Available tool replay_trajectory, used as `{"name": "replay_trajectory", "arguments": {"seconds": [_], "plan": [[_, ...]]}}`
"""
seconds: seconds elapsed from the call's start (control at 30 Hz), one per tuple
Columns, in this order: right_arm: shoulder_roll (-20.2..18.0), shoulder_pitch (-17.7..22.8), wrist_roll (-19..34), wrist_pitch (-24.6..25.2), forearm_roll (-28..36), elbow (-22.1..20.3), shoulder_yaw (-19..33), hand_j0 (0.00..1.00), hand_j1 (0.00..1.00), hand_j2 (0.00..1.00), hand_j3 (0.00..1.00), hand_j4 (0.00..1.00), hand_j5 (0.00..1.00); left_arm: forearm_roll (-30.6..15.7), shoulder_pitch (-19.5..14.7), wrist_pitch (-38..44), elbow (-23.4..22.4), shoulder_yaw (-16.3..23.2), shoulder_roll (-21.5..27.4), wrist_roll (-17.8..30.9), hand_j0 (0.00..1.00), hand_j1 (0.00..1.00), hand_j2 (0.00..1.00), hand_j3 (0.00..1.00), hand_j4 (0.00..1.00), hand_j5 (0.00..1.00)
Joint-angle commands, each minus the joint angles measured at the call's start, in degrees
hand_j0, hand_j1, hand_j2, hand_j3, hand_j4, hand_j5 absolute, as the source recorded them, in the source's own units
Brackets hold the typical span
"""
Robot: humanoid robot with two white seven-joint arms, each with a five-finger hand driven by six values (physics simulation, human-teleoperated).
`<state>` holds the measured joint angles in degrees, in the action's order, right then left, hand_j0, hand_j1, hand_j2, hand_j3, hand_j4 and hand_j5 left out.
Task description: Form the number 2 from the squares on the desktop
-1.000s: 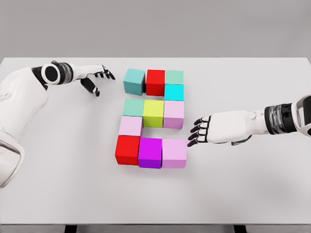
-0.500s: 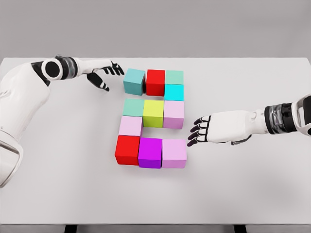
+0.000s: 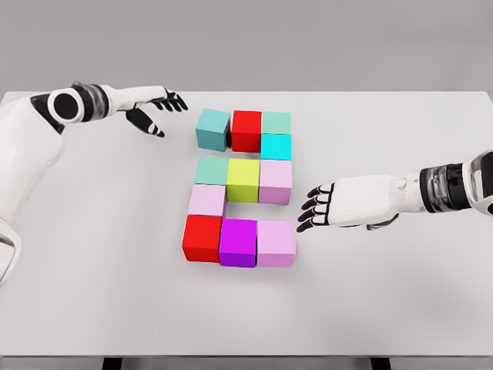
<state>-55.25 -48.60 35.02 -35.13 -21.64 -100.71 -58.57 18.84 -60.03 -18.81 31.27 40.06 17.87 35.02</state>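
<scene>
A: Where do the blocks sit on the white table (image 3: 400,293)?

B: Around its middle, in three rows. The far row runs teal cube (image 3: 212,129), red cube (image 3: 247,129), pale green cube (image 3: 276,122), with a cyan cube (image 3: 276,146) just in front of the green one. The middle row is a mint cube (image 3: 211,170), a yellow-green cube (image 3: 243,179) and a pink cube (image 3: 276,180). A pale pink cube (image 3: 207,200) links down to the near row: second red cube (image 3: 202,237), magenta cube (image 3: 238,241), lilac cube (image 3: 276,242).

A: And the hands?

B: The left hand (image 3: 152,109) hovers at the far left, fingers spread and holding nothing, near the teal cube but apart from it. The right hand (image 3: 330,206) lies low on the right, fingers loosely extended and empty, its dark fingertips (image 3: 306,217) just beside the lilac cube's far right corner; whether they touch it I cannot tell.
</scene>
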Motion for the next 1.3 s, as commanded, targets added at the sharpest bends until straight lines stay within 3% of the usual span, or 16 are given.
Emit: {"name": "replay_trajectory", "arguments": {"seconds": [0.0,0.33,0.5,1.27], "plan": [[0.0,0.0,0.0,0.1,0.3,0.0,0.0,1.00,1.00,1.00,1.00,1.00,1.00,-0.3,0.0,-0.1,2.0,0.1,0.8,0.0,0.79,0.79,0.79,0.79,0.79,0.79],[0.0,0.0,0.0,0.1,0.3,0.0,0.4,1.00,1.00,1.00,1.00,1.00,1.00,-0.2,2.5,-0.1,2.1,0.7,0.7,0.0,0.80,0.80,0.80,0.80,0.80,0.80],[0.0,0.0,0.0,0.1,0.3,0.0,0.5,1.00,1.00,1.00,1.00,1.00,1.00,-0.4,2.5,-0.2,4.3,1.2,0.8,0.0,0.80,0.80,0.80,0.80,0.80,0.80],[0.0,0.0,0.0,0.1,0.3,0.0,1.1,1.00,1.00,1.00,1.00,1.00,1.00,-0.4,4.7,0.2,6.3,1.5,0.8,0.0,0.81,0.81,0.81,0.81,0.81,0.81]]}}
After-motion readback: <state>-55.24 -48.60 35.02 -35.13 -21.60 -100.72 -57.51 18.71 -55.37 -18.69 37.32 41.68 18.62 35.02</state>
